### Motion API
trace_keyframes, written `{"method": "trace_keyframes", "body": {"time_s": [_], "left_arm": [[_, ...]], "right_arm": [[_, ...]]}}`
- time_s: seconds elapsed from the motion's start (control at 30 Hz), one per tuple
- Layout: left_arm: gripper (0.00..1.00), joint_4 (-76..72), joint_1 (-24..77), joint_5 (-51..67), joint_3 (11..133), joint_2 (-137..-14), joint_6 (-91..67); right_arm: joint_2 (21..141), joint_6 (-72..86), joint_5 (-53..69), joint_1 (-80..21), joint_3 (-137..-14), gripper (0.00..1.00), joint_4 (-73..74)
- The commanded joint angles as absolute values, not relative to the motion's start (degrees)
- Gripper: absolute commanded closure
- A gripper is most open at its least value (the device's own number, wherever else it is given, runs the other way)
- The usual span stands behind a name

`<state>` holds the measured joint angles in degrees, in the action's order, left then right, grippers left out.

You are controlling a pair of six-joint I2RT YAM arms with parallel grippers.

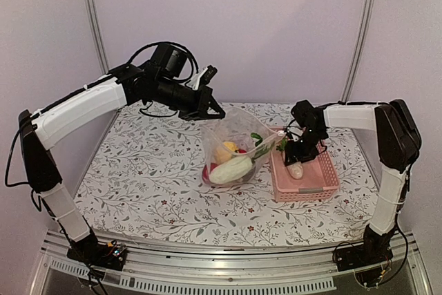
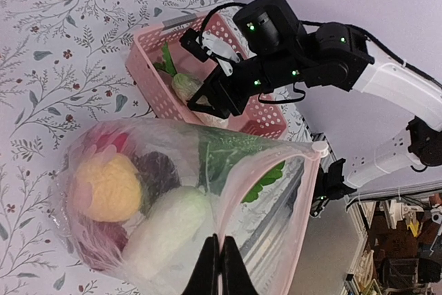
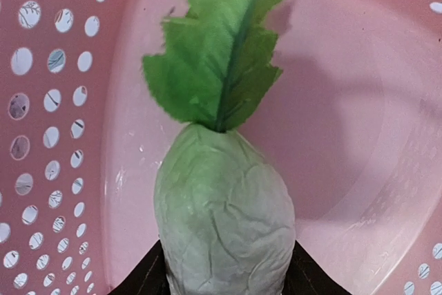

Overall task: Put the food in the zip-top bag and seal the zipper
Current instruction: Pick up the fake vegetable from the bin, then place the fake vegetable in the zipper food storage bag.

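Mostly packed | bag (image 1: 231, 139) mid-table, several foods inside, mouth edge clenched in my left gripper (image 2: 219, 262) | pink basket (image 1: 324, 186) right, white radish (image 3: 221, 219) remaining | my right gripper (image 1: 298, 160) straddles it, grip unclear | zipper (image 2: 309, 191) unsealed.

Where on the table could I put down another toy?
The tablecloth is bare left of the zip-top bag, and along the near edge in front of the bag and pink basket. It is crowded mid-right: bag and basket sit close together, with the right gripper down in the basket.
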<state>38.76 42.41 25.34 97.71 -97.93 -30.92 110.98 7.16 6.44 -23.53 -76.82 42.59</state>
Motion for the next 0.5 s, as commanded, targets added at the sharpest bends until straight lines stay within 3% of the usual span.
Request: {"method": "trace_keyframes", "body": {"time_s": [0.0,0.2,0.47], "left_arm": [[1.00,37.79,41.77,26.21,97.64,-97.35,-31.30],[1.00,37.47,41.75,26.19,97.56,-97.89,-31.57],[1.00,37.05,41.60,26.76,97.95,-99.20,-31.43]], "right_arm": [[108.20,9.83,7.07,-23.29,-79.01,0.53,43.85],[96.82,11.45,8.01,-23.30,-78.51,0.64,45.25],[82.54,11.78,13.34,-24.07,-81.56,0.71,41.21]]}}
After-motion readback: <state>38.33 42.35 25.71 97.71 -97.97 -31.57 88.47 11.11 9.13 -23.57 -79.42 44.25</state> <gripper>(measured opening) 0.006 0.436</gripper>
